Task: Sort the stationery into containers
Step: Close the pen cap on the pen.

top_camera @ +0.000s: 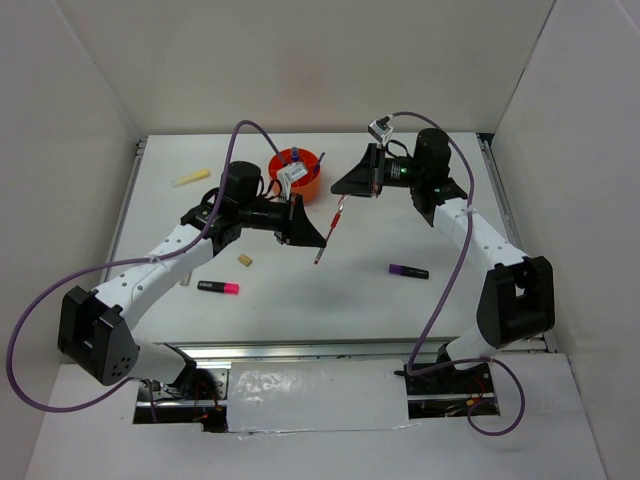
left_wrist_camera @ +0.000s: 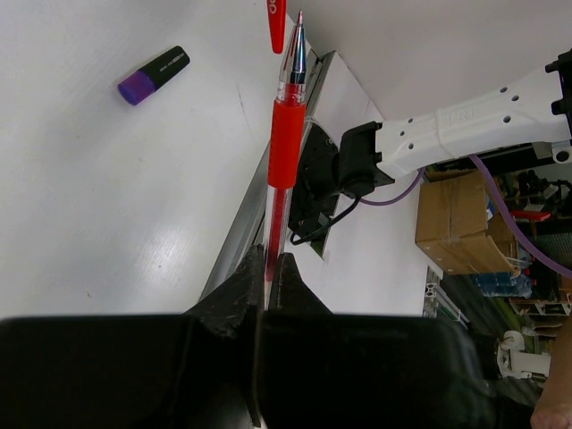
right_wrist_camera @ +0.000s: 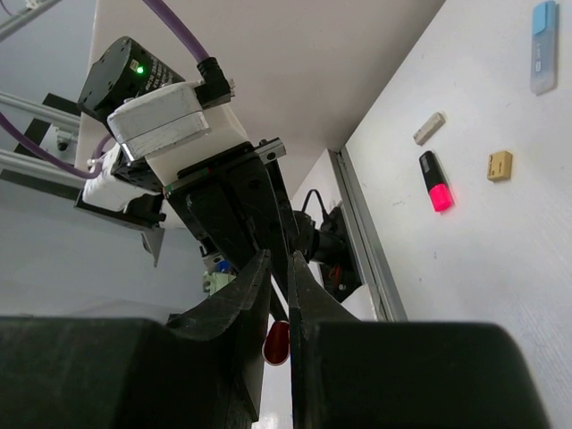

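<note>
My left gripper [top_camera: 320, 243] [left_wrist_camera: 273, 259] is shut on the rear end of a red thin pen [top_camera: 330, 228] [left_wrist_camera: 287, 143] and holds it above the table, bare tip pointing at the right gripper. My right gripper [top_camera: 338, 192] [right_wrist_camera: 279, 264] is shut on the pen's red cap [right_wrist_camera: 277, 341], which shows just off the pen tip in the left wrist view [left_wrist_camera: 277, 22]. The orange pot [top_camera: 312, 184] stands behind both grippers with several items in it. A purple-black marker [top_camera: 408, 270] [left_wrist_camera: 154, 75], a pink-black highlighter [top_camera: 218, 288] [right_wrist_camera: 434, 181] and a tan eraser [top_camera: 243, 260] [right_wrist_camera: 500, 165] lie on the table.
A yellow stick [top_camera: 192, 178] lies at the far left. A blue strip [right_wrist_camera: 543, 46] and a pale short stick [right_wrist_camera: 429, 128] show in the right wrist view. White walls enclose the table on three sides. The table's metal front rail [top_camera: 300, 345] runs by the arm bases.
</note>
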